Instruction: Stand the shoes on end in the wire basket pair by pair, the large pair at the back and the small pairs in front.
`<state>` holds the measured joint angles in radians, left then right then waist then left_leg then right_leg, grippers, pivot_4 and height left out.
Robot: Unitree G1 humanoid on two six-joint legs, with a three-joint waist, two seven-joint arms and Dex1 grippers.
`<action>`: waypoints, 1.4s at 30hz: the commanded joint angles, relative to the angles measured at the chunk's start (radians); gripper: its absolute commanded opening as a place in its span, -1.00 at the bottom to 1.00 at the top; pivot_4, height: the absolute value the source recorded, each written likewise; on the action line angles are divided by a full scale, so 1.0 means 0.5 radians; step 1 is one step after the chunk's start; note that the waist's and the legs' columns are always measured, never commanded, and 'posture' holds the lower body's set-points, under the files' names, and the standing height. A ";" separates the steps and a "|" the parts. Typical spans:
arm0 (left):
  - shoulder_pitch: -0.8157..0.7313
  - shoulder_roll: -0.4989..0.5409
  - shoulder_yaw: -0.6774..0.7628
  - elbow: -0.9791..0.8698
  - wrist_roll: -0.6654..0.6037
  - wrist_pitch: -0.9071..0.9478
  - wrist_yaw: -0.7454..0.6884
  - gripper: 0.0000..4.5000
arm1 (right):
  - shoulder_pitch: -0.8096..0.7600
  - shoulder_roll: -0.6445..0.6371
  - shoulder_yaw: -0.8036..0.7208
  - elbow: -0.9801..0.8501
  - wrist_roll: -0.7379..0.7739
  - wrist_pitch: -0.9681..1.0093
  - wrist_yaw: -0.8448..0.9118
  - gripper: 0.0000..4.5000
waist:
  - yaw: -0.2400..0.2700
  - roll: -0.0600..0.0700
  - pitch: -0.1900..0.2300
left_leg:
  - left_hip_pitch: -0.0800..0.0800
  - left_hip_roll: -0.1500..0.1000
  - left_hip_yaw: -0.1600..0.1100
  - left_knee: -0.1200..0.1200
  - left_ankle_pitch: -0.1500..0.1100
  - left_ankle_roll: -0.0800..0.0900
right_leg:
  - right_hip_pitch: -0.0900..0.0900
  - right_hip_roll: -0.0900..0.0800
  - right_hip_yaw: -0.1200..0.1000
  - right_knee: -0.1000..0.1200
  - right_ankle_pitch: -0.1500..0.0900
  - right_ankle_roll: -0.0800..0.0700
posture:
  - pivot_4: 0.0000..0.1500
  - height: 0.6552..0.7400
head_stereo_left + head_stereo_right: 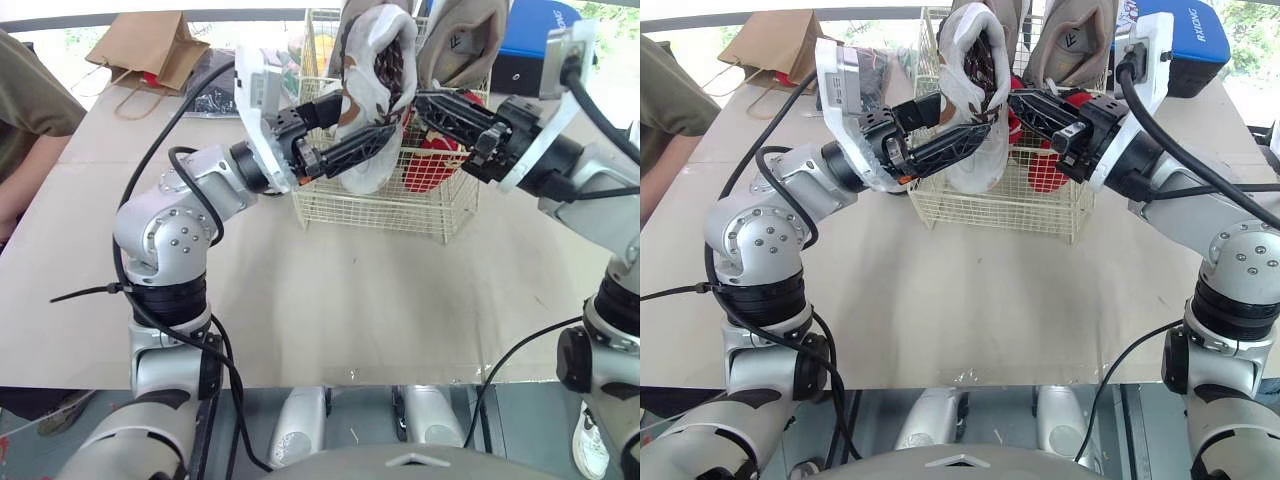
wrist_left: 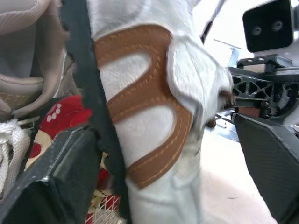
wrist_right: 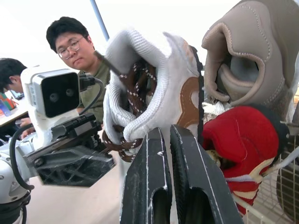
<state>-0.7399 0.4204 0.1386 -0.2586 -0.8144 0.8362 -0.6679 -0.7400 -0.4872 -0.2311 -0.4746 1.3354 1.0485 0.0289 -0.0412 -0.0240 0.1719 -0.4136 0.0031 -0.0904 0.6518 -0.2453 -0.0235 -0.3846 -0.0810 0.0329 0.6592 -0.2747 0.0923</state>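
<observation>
The left gripper (image 1: 362,118) is open around the upright white shoe (image 1: 375,45), the right gripper (image 1: 420,102), fingers nearly together and empty, sits just beyond it, so lower it straight into the wire basket (image 1: 380,210) beneath both, probably clear of the red shoes (image 1: 430,165)

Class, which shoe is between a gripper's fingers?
The white shoe with tan trim and brown laces, between the left gripper's open fingers; the beige shoes and red shoes stand in the wire basket.

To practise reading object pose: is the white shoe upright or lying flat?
Upright: the white shoe stands on end, heel up, toe down at the wire basket.
</observation>
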 commanded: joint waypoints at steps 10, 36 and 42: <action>-0.060 -0.024 0.013 0.018 -0.153 0.052 -0.014 1.00 | 0.034 -0.199 0.110 -0.180 0.046 -0.088 0.068 0.63 | 0.001 0.000 0.000 | 0.000 0.000 0.000 0.000 0.000 0.000 | 0.000 0.000 0.000 -0.004 0.000 0.000 | 1.00 1.00; 0.059 0.102 -0.104 -0.122 -0.099 -0.142 -0.235 -0.72 | -0.081 -0.072 0.136 0.136 0.648 -0.232 -0.454 -1.00 | 0.005 0.000 0.000 | -0.001 0.001 0.000 -0.001 0.000 0.000 | 0.000 0.000 0.000 -0.004 0.000 0.000 | 1.00 1.00; -0.009 0.071 0.018 -0.037 -0.227 -0.025 -0.090 -0.37 | -0.075 -0.142 0.166 0.080 0.566 -0.222 -0.370 -1.00 | 0.001 0.000 0.000 | -0.001 0.001 0.000 -0.001 -0.001 0.002 | 0.000 0.000 0.000 -0.004 0.000 0.000 | 1.00 1.00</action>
<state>-0.7129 0.4635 0.1222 -0.2605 -0.8602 0.7934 -0.7240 -0.7494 -0.5453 -0.1352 -0.3851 1.6215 0.9661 -0.1903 -0.0407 -0.0239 0.1720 -0.4141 0.0035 -0.0903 0.6514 -0.2462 -0.0220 -0.3847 -0.0808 0.0329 0.6570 -0.2748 0.0923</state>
